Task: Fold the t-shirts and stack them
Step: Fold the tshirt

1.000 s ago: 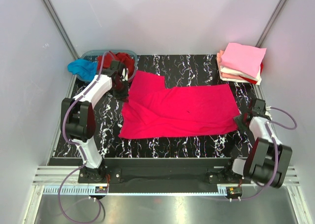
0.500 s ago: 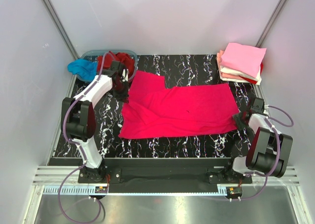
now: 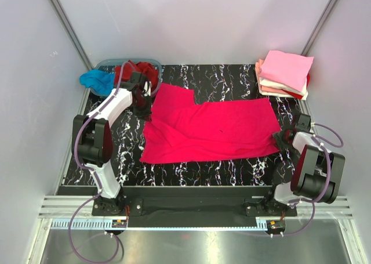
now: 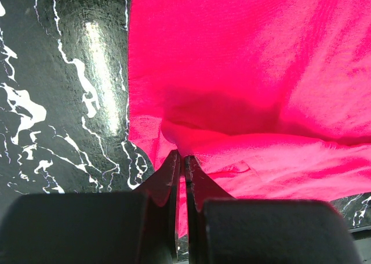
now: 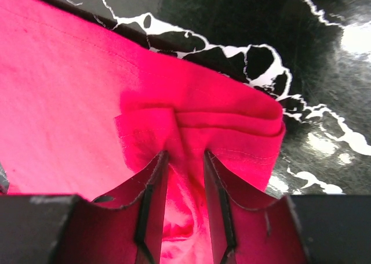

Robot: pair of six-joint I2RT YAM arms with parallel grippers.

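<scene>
A bright pinkish-red cotton t-shirt (image 3: 214, 130) lies spread across the middle of the black white-veined marble-pattern table (image 3: 232, 78), mostly flat, with its left part creased. The left gripper (image 3: 143, 106) sits at the shirt's far-left edge. In the wrist view its fingers are all but closed, pinching a thin fold of the fabric (image 4: 180, 159). The right gripper (image 3: 282, 138) is at the shirt's near-right corner, its fingers a narrow gap apart and closing on a bunched fold of hem (image 5: 182, 159). A stack of folded t-shirts (image 3: 284, 73), pale pink on top, occupies the far-right corner. At the far-left corner, a clear blue-tinted plastic tub (image 3: 110, 62) holds a dark red t-shirt (image 3: 136, 72), and a turquoise t-shirt (image 3: 95, 81) hangs over its rim.
</scene>
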